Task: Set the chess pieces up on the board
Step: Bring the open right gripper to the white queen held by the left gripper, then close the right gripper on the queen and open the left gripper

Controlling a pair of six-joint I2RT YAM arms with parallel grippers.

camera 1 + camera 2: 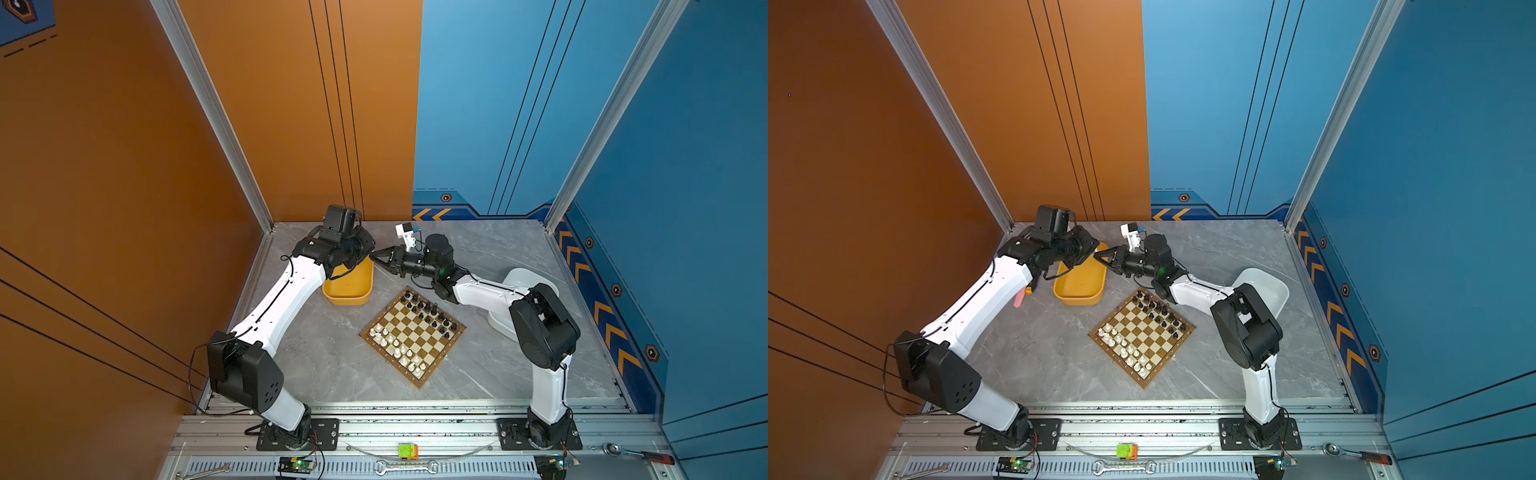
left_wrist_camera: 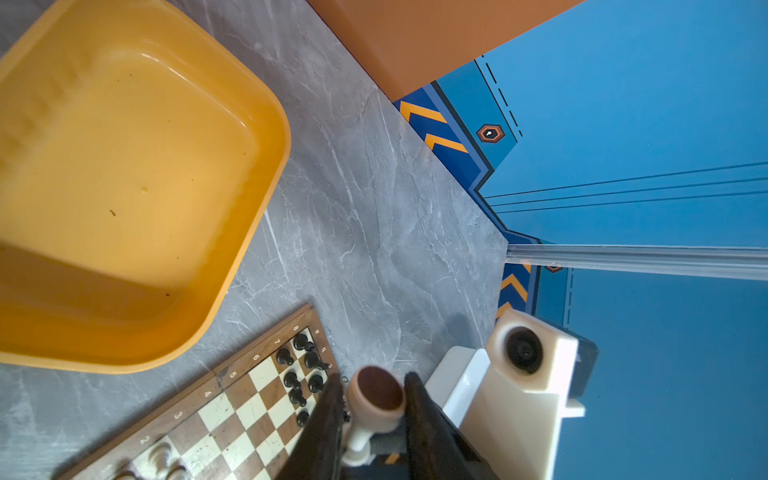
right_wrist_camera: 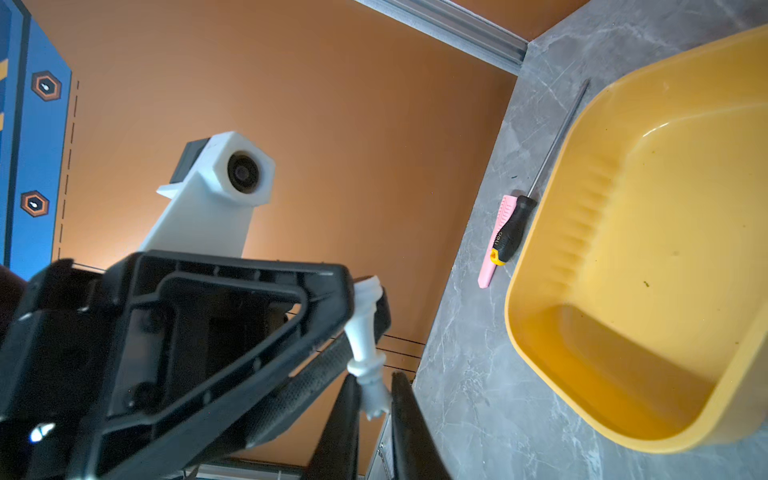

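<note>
Above the yellow tray (image 1: 351, 291) my two grippers meet tip to tip with one white chess piece (image 3: 365, 332) between them. My right gripper (image 3: 375, 376) is shut on its crowned head. My left gripper (image 2: 372, 375) stands slightly open around the piece's brown felt base (image 2: 380, 392), close to it on both sides. In both top views the right gripper (image 1: 374, 254) (image 1: 1097, 254) reaches left across the middle; the left fingers are hidden under their wrist. The board (image 1: 419, 337) (image 1: 1148, 338) lies turned like a diamond, with black pieces (image 1: 432, 316) along its far right side and white pieces (image 1: 395, 345) along its near left side.
A white tray (image 1: 1268, 286) sits behind the right arm. A black-handled screwdriver (image 3: 513, 228) and a pink tool (image 3: 490, 257) lie on the grey table beside the yellow tray (image 3: 540, 232). Orange and blue walls close in the back. Wrenches lie on the front rail (image 1: 405, 467).
</note>
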